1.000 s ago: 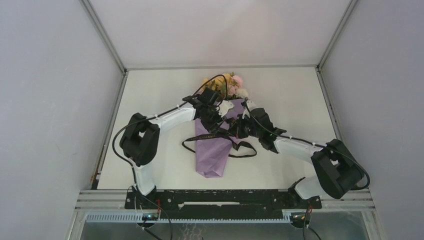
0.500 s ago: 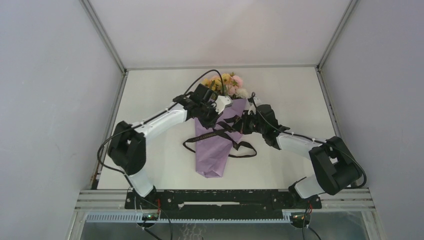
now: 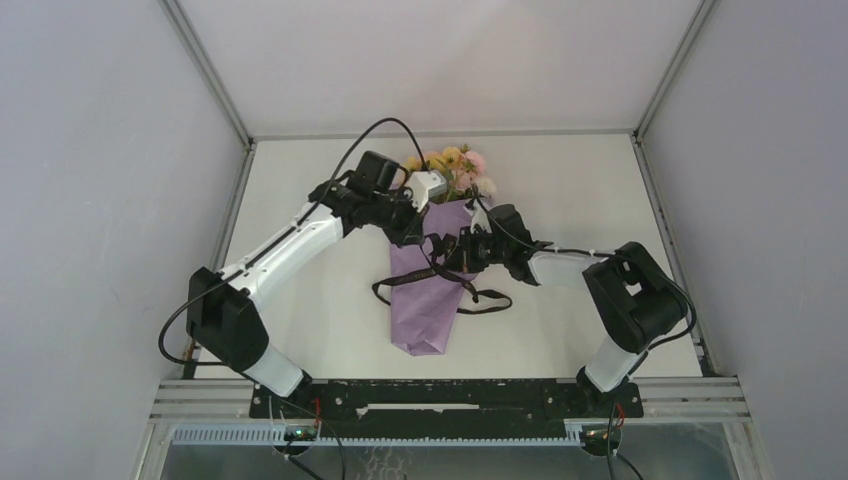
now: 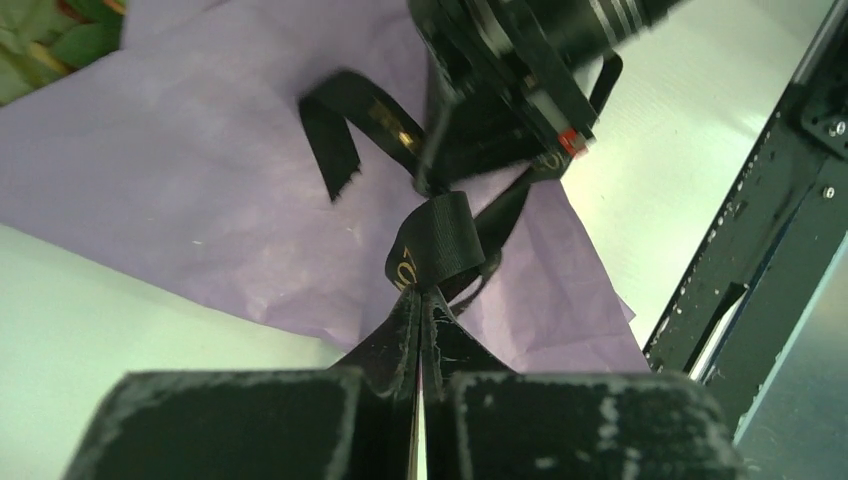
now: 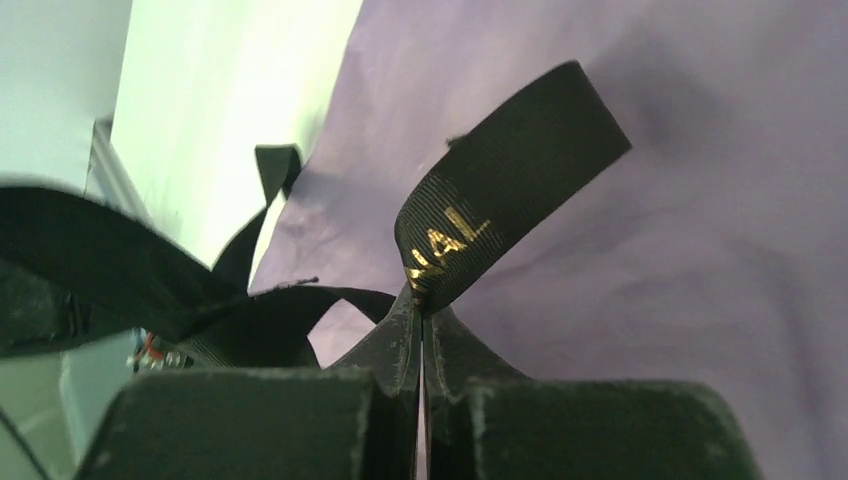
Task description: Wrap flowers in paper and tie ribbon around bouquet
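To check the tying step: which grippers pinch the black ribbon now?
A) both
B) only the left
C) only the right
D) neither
A: the left gripper and the right gripper are each shut on a fold of the ribbon above the paper.

The bouquet (image 3: 432,262) lies mid-frame on the pale worktop (image 3: 585,190). Its flowers (image 3: 455,165) point to the top of the frame, and the tip of the lilac paper (image 3: 420,318) points to the bottom. A black ribbon (image 3: 400,282) crosses the cone, with loops trailing off both sides. The left arm (image 3: 290,240) reaches in from the lower left and the right arm (image 3: 560,266) from the right. The left jaws and right jaws meet over the cone near the ribbon.
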